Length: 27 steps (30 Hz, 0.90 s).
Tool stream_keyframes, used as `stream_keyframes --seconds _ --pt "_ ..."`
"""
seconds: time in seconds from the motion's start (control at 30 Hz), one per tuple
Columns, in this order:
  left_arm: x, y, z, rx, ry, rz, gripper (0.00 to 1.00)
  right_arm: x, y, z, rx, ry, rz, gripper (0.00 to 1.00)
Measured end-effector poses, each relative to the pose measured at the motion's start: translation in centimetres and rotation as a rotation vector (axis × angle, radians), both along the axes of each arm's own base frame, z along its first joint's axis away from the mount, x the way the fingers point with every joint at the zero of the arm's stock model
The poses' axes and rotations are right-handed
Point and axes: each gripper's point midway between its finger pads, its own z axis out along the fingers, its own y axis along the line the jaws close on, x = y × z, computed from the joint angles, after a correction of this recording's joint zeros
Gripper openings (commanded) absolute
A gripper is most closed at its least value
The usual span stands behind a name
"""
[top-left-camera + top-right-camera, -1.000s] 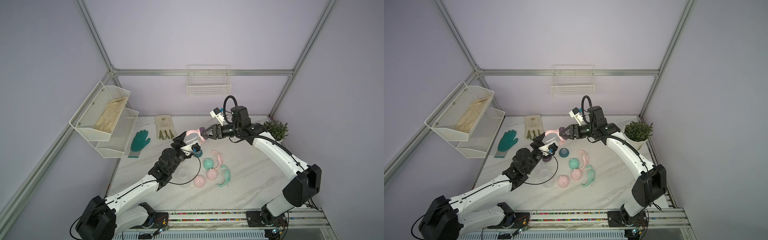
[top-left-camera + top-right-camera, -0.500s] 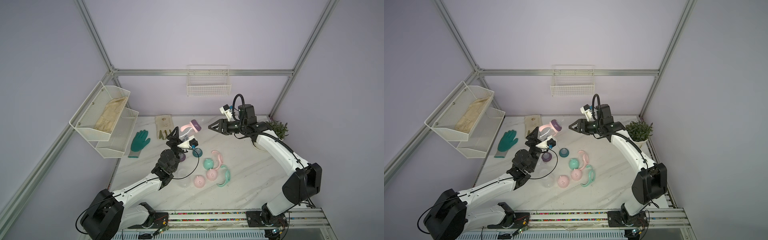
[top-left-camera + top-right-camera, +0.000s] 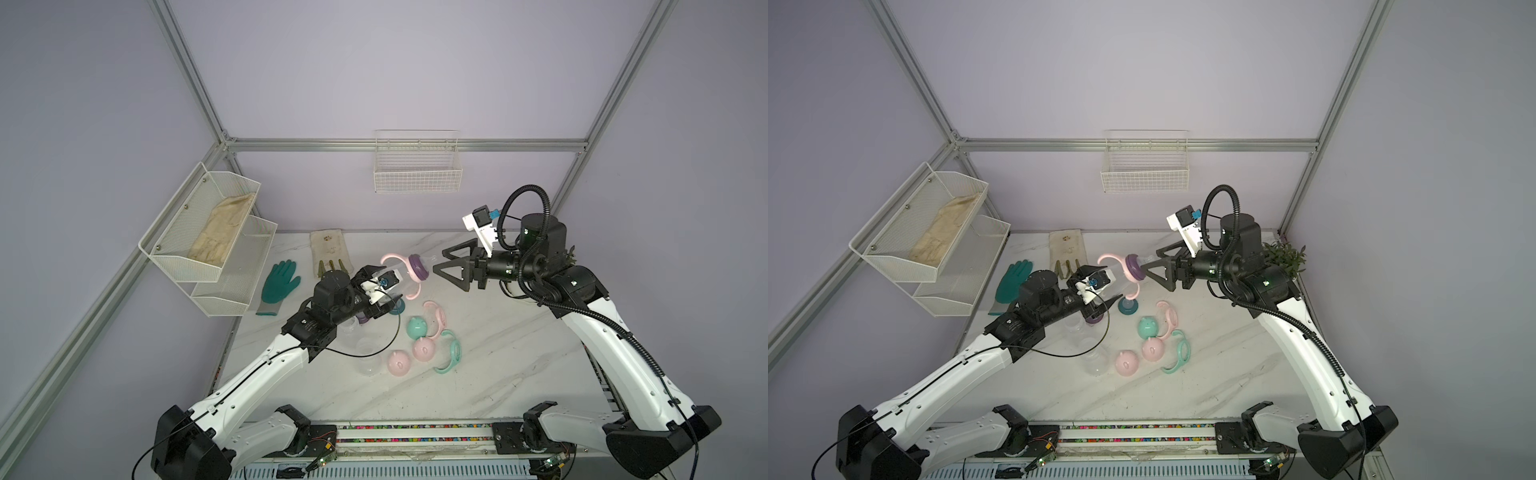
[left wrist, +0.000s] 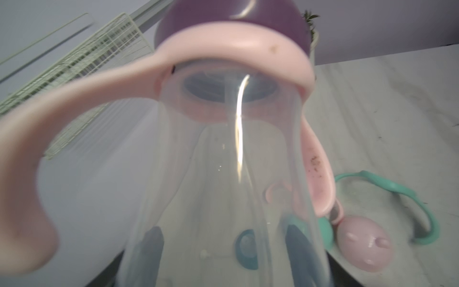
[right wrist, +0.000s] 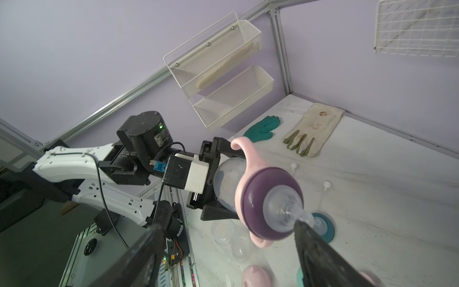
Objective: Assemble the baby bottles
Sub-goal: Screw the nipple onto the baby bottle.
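Observation:
My left gripper [image 4: 223, 248] is shut on the base of a clear baby bottle [image 3: 401, 276], held in the air and lying nearly level. The bottle wears a pink handle ring [image 4: 236, 44] and a purple collar [image 5: 253, 198] with a nipple [image 5: 285, 206]. My right gripper [image 3: 439, 262] is open, one fingertip [image 5: 298, 223] almost at the nipple's tip. On the table lie a mint cap [image 3: 1147, 326], two pink caps [image 3: 1152, 349], a mint ring [image 3: 1177, 351], a pink ring [image 3: 1169, 318], a teal collar [image 3: 1127, 305] and two bare clear bottles [image 3: 1094, 357].
A two-tier mesh shelf [image 3: 208, 241] hangs on the left wall and a wire basket [image 3: 417, 166] on the back wall. A green glove [image 3: 280, 282] and a beige glove [image 3: 330, 251] lie at the back left. A potted plant [image 3: 1283, 257] stands behind my right arm.
My right gripper let go at the bottle's collar, drew back to the right and opened wider. The left arm turned the bottle, nipple toward the right gripper.

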Motion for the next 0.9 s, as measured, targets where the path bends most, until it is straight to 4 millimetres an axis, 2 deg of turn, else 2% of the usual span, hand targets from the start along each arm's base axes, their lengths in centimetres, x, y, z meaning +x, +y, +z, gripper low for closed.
stream_keyframes --seconds 0.13,0.33,0.9 --pt "-2.3 -1.4 -0.7 -0.022 0.097 -0.136 0.0 -1.1 0.9 -1.7 -0.06 0.011 0.036 0.85" --pt "-4.0 -2.0 -1.5 -0.032 0.172 -0.22 0.0 -1.0 0.7 -3.0 -0.118 0.014 0.013 0.85" --pt "-4.9 -2.0 -2.1 -0.025 0.216 -0.252 0.0 -2.1 0.9 -6.3 -0.209 0.097 0.075 0.82"
